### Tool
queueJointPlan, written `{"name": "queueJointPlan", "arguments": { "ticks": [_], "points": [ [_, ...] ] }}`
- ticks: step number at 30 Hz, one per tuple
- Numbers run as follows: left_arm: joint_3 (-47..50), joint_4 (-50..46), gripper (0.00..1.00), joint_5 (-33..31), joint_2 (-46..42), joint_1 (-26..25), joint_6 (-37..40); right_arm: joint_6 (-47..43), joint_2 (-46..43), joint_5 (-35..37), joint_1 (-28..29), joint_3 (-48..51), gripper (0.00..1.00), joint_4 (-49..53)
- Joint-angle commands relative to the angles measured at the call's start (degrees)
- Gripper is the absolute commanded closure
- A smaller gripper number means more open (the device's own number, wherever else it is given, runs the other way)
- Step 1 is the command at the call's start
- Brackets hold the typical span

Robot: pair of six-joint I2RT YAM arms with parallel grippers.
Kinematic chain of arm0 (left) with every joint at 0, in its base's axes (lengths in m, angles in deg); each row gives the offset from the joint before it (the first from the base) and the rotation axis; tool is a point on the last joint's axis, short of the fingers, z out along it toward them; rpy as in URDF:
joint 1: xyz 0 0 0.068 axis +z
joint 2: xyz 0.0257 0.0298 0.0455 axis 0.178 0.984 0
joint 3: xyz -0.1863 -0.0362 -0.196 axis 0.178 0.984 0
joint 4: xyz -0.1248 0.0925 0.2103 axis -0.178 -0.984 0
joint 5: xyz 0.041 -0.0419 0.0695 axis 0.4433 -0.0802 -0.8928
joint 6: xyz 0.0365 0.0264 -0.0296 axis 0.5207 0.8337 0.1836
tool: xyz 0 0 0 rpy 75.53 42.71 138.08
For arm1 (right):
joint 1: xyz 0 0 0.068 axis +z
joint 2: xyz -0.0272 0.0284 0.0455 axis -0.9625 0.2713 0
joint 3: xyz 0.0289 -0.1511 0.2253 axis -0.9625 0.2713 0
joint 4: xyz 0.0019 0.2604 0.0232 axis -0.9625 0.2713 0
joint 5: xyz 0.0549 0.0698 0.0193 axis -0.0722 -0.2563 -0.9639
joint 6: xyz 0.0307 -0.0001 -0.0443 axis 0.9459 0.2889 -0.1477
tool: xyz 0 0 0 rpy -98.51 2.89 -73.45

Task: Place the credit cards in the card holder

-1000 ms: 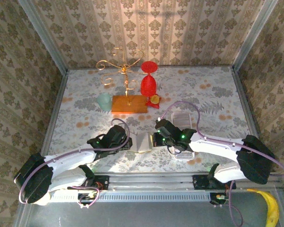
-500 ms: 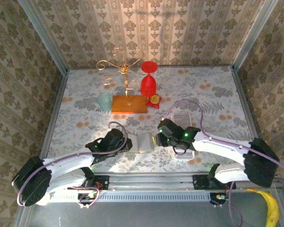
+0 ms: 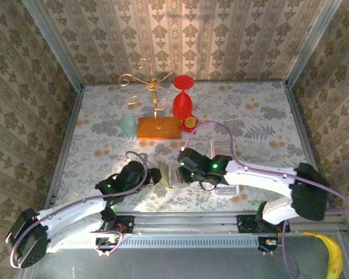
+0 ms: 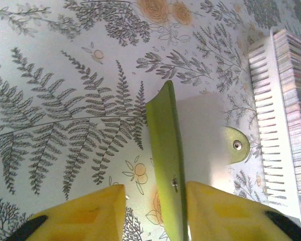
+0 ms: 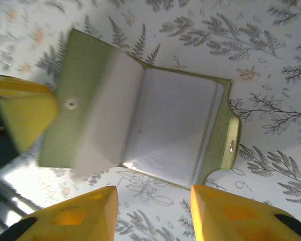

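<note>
The floral table (image 3: 267,110) bears card holder (image 3: 173,174), tray (image 3: 222,146), stand (image 3: 158,128), goblet (image 3: 183,103) and cup (image 3: 128,125).

**Both arms meeting at the near centre**

The left arm (image 3: 75,203) extends rightward from its base, and its left gripper (image 3: 158,176) (image 4: 155,196) has its jaws parted. The right arm (image 3: 262,174) extends leftward. The right gripper (image 3: 182,170) (image 5: 153,201) is also spread, across the open card holder from the left.

1. A robot test cell in a lab, not a lived-in room: patterned wallpaper walls (image 3: 221,40) box in one table (image 3: 262,110), joined by bare metal corner posts (image 3: 52,43).
2. Two arms (image 3: 262,174) are bolted to a metal rail (image 3: 186,224) at 6 o'clock.
3. Staged props stand at 11 o'clock: a gold wire stand (image 3: 154,87), a red goblet (image 3: 182,99) and a pale cup (image 3: 128,124).
4. A banana (image 3: 333,256) lies outside the frame at 5 o'clock.
</note>
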Motion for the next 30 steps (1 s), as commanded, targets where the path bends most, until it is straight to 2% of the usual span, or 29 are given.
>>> {"name": "queueJointPlan", "arguments": {
  "ticks": [1, 8, 11, 13, 16, 20, 27, 30],
  "points": [
    [1.44, -2.55, 0.7, -1.47, -0.8, -0.24, -0.57, 0.67, 3.76, -1.27, 0.61, -2.17, 0.59, -0.95],
    [1.49, -3.32, 0.78, -1.25, -0.34, -0.24, 0.31, 1.27, 10.66, -0.08, 1.0, -5.29, 0.64, 0.97],
    [1.79, -3.09, 0.8, -1.21, -0.45, -0.26, 0.17, 2.09, 11.88, -0.84, 1.14, -4.85, 0.67, -1.39],
    [2.19, -2.75, 0.81, -0.84, -0.36, -0.22, 0.04, 2.64, 12.2, -1.71, 1.14, -4.52, 0.65, -3.58],
    [2.41, -2.77, 0.76, -0.75, -0.47, -0.22, -0.22, 2.85, 12.89, -5.25, 1.35, -4.51, 0.61, -7.88],
    [2.5, -4.1, 0.66, -2.5, -1.68, -0.23, -1.24, 2.76, 15.13, -7.18, 2.09, -5.64, 0.62, -10.11],
    [3.29, -3.58, 0.56, -4.19, -5.91, 1.14, -3.99, 3.37, 18.08, -8.44, 2.36, -6.15, 0.8, -11.07],
    [3.29, -2.08, 0.52, -3.3, -5.67, 1.78, -4.05, 3.63, 18.52, -9.04, 2.44, -6.02, 0.82, -11.76]
  ]
}}
